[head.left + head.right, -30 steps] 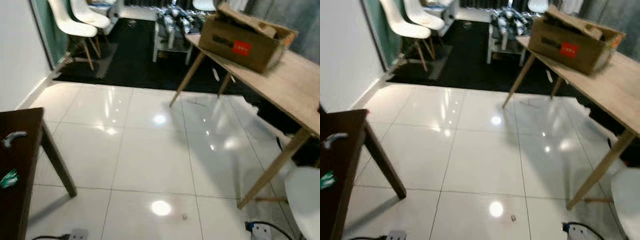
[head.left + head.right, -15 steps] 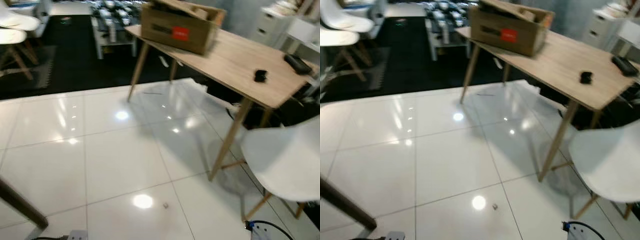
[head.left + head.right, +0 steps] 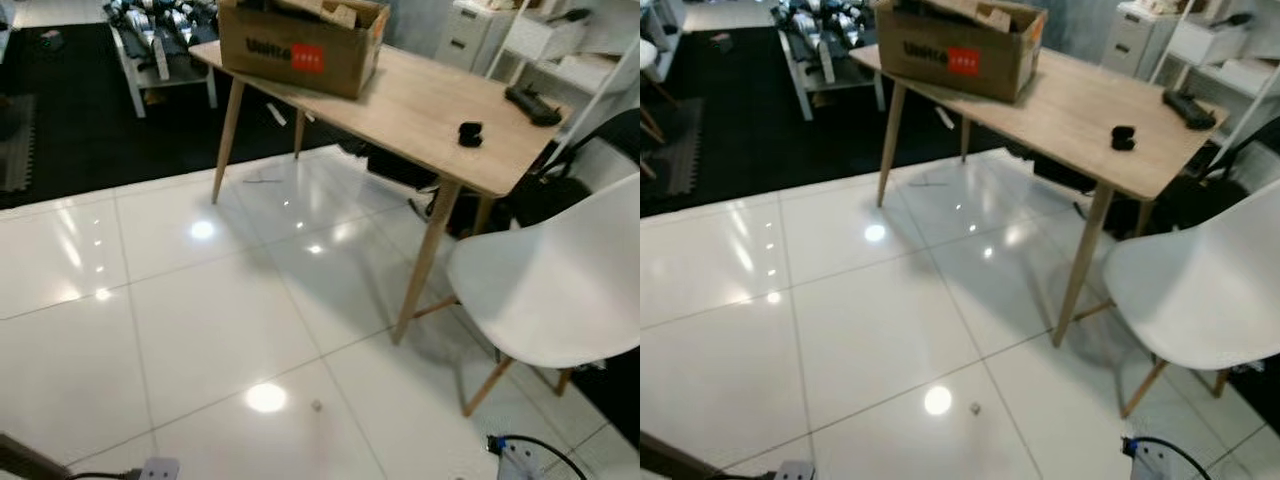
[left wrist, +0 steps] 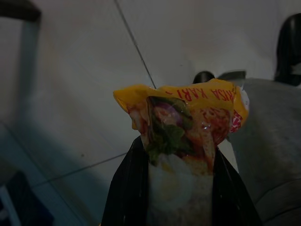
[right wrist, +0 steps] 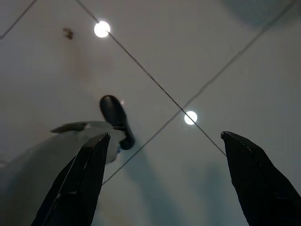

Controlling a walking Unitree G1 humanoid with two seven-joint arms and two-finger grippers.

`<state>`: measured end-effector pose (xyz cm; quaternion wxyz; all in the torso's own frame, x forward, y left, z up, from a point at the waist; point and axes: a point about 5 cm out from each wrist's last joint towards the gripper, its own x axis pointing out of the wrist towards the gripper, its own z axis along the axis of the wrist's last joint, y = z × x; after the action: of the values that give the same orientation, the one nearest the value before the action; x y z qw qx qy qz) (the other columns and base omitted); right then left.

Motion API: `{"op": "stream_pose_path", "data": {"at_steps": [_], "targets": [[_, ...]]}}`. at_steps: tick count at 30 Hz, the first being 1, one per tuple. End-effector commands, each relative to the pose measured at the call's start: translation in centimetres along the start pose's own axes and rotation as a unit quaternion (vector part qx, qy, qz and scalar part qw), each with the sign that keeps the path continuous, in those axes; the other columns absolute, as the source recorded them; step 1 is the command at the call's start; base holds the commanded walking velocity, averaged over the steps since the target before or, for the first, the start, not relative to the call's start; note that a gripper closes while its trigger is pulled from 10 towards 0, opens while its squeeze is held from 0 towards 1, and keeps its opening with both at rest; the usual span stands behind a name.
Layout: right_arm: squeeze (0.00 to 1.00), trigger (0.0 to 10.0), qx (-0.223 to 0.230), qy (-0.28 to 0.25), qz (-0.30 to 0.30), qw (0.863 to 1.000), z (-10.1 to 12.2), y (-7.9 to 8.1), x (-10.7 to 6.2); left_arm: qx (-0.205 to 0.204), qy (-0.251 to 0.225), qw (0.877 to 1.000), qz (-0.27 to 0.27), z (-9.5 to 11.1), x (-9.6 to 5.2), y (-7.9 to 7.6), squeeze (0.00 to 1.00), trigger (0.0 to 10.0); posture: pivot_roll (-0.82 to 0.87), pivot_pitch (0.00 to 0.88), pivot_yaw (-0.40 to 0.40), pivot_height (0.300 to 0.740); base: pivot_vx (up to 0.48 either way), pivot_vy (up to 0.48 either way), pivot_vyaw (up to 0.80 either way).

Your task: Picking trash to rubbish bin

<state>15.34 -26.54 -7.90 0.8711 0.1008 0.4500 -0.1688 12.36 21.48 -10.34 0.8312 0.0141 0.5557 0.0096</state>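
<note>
The left tool (image 4: 171, 188) is clamped on a crumpled yellow wrapper (image 4: 181, 125), which sticks up from between its black fingers (image 4: 124, 188) above the tiled floor (image 3: 200, 320). The right tool (image 5: 164, 179) hangs with its fingers spread wide and nothing between them, over the same tiles.

Ahead stands a wooden bench (image 3: 420, 110) carrying a cardboard box (image 3: 300, 45), a small black object (image 3: 469, 133) and a dark remote-like item (image 3: 530, 103); a white chair (image 3: 555, 280) sits just beside its near leg. A tiny scrap (image 3: 316, 405) lies on the floor in front.

The step in hand looks like the carry: the trash is picked and the robot is looking for the bin, which cannot be made out here. The next move calls for finding the bin, walking to it clear of the bench leg and chair, and bringing the left tool above its mouth before letting go
</note>
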Motion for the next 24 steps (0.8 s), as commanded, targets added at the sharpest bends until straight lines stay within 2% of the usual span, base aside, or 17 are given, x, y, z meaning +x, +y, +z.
{"op": "stream_pose_path", "data": {"at_steps": [1, 20, 24], "targets": [[0.0, 10.0, -0.002, 0.001, -0.002, 1.0, -0.24, -0.24, -0.08, 0.002, 0.018, 1.0, -0.003, -0.95, -0.05, -0.22, 0.0, 10.0, 0.01, 0.089, -0.024, 0.74, 0.322, 0.0, 0.0], [0.0, 10.0, -0.006, -0.001, 0.003, 1.0, -0.2, -0.19, -0.08, 0.018, 0.019, 1.0, -0.015, -0.86, 0.01, -0.64, 0.0, 10.0, 0.0, 0.083, -0.021, 0.74, 0.403, 0.0, 0.0], [0.0, 10.0, -0.008, -0.001, 0.006, 1.0, -0.07, -0.05, -0.04, 0.023, 0.018, 0.999, -0.016, -0.72, 0.02, -0.63, 0.0, 10.0, 0.0, 0.076, -0.02, 0.74, 0.445, 0.0, -0.75]]}}
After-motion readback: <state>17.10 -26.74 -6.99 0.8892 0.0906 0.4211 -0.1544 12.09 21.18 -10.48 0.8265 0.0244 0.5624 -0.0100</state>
